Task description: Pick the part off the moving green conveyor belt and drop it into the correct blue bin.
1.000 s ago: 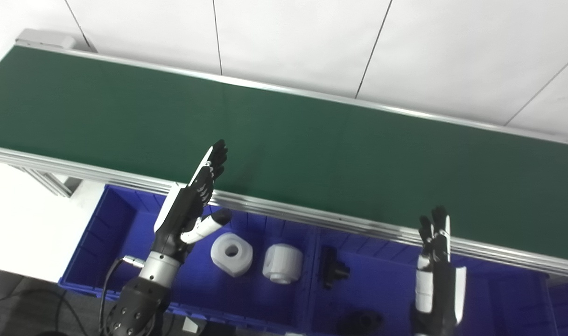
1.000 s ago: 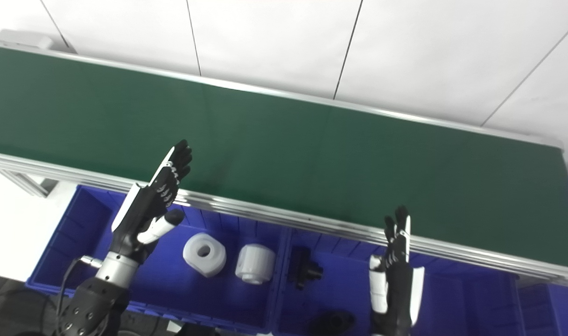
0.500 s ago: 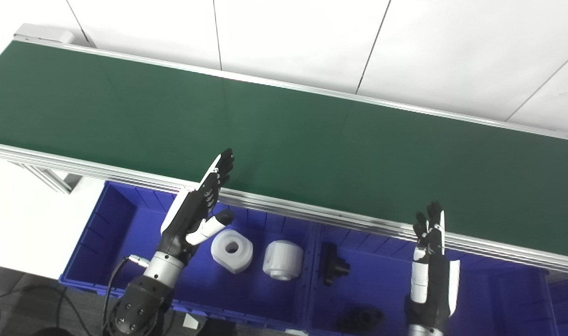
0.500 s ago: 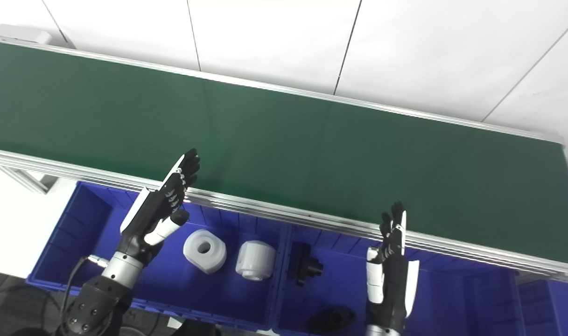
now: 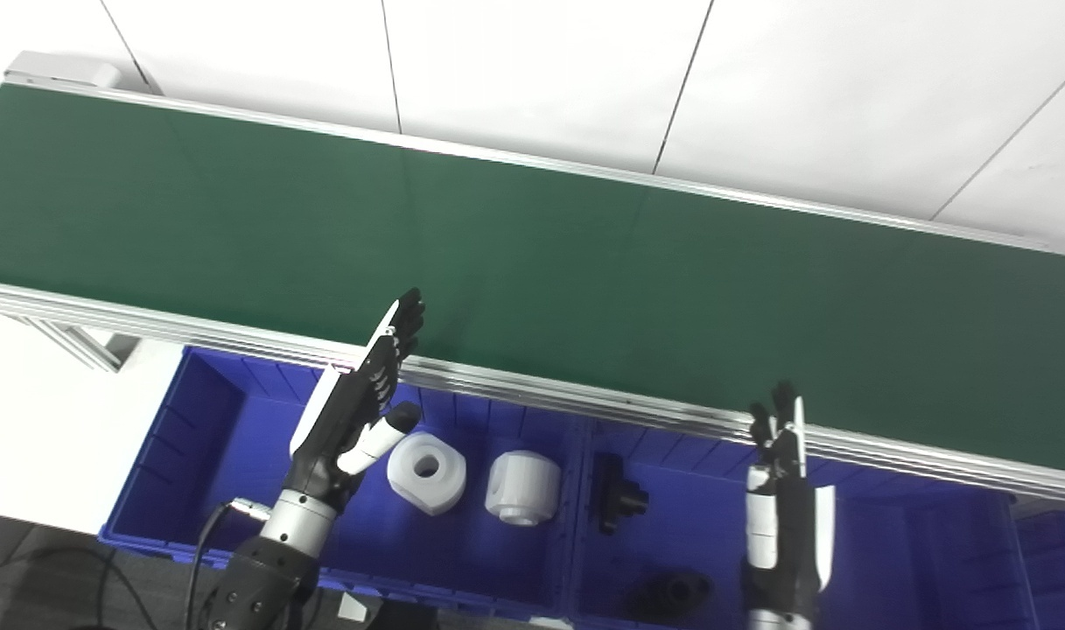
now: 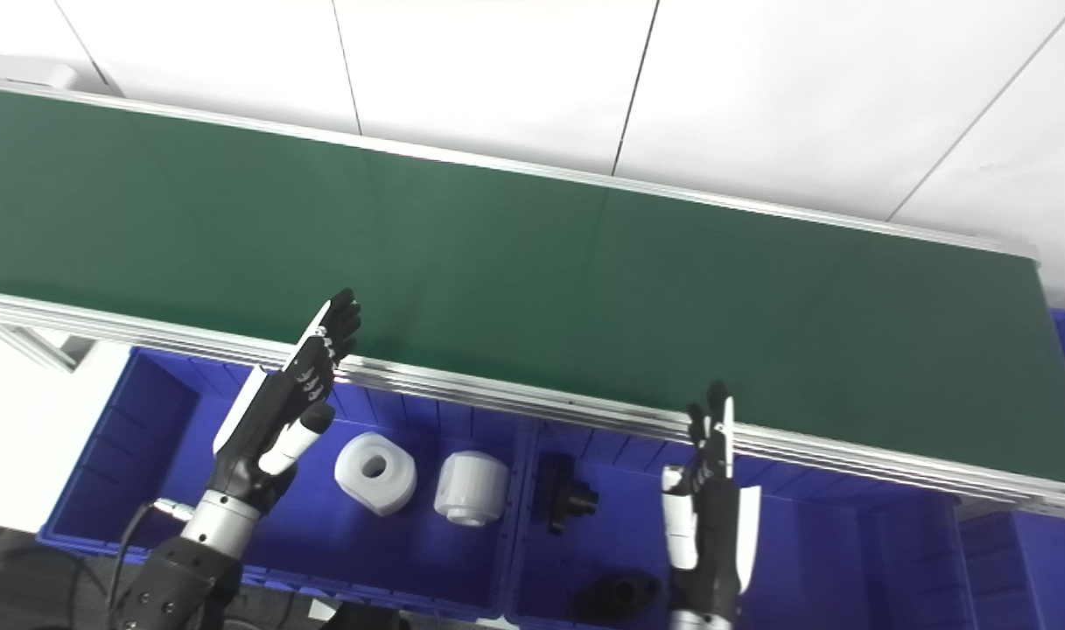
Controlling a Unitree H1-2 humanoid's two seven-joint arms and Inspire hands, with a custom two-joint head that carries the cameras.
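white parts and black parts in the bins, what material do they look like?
The two white parts look like matte plastic, possibly printed or machined: opaque, soft shading, no glint. The black parts look like matte plastic or rubber; too dark to tell. The bins look like glossy molded plastic with ribbed walls.

One green conveyor belt [image 5: 532, 254]; two white parts [image 5: 426, 460] [image 5: 522, 487] — two black parts [image 5: 618, 505] [image 5: 676, 592]; two hands [image 5: 357, 411] [image 5: 784, 490].

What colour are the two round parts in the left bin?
White parts, clearest in the left eye view.
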